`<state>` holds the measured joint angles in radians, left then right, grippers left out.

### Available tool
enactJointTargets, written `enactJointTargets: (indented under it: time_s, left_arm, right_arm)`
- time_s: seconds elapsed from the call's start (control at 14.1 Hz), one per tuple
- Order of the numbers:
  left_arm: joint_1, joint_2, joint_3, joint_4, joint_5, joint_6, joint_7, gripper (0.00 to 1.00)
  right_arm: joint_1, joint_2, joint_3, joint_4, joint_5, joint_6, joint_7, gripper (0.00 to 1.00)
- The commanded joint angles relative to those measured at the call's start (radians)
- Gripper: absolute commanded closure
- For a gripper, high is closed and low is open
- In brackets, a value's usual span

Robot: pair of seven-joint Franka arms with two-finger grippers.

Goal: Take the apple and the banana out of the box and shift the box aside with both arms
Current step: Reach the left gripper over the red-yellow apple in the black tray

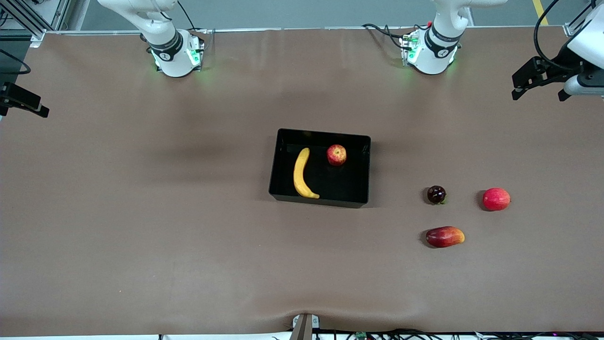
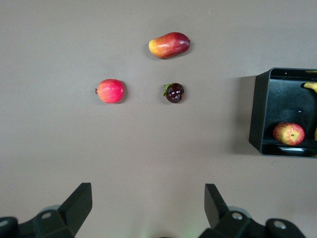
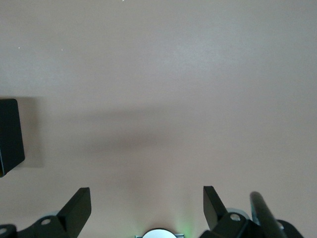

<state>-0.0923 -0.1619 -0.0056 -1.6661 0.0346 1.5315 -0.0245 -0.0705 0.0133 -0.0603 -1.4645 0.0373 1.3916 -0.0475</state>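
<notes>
Both pincers hang spread and empty: your left pincer (image 1: 538, 78) sits at the upper right edge of the front view, high over the desk (image 1: 141, 212), and your right pincer (image 1: 21, 101) at the upper left edge, likewise up in the air. Neither arm has started on the fruit.

Your box (image 1: 321, 167) lies at the centre of the frame. Inside it the banana (image 1: 302, 174) lies in the left half, and the apple (image 1: 336, 155) sits in the upper middle, close to the top wall but apart from the banana.

Watch three risks. Lower right of the box you have a dark fruit (image 1: 436, 194), a pink fruit (image 1: 496, 199) and an oblong fruit (image 1: 444, 236); going for the pink one instead of the streaked apple would be an easy mix-up. With the apple so near the wall, a finger may land on the rim and tip or shove the box. The banana's lower end close to the bottom wall leaves little room for a finger, so a grip there could slip.
</notes>
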Motion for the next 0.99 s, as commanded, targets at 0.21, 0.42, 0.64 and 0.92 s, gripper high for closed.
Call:
enactJointTargets:
  time_s: [0.21,0.42,0.64,0.92]
  left_arm:
    - [-0.01,0.015,0.001,0.031,-0.022,-0.022,-0.003,0.0]
    - [-0.011,0.036,-0.052,0.023,-0.033,-0.024,-0.061,0.0]
    - [-0.006,0.074,-0.175,-0.009,-0.035,-0.015,-0.207,0.0]
    - [-0.009,0.149,-0.281,-0.015,-0.022,0.038,-0.399,0.0]
  right_arm:
    - [-0.009,-0.003,0.005,0.0,-0.01,-0.003,0.014,0.0]
    - [-0.006,-0.004,0.005,0.0,-0.01,-0.005,0.014,0.0]
    - [-0.006,-0.001,0.005,-0.002,-0.01,-0.006,0.014,0.0]
    - [-0.011,-0.006,0.005,-0.019,-0.01,-0.003,0.015,0.0]
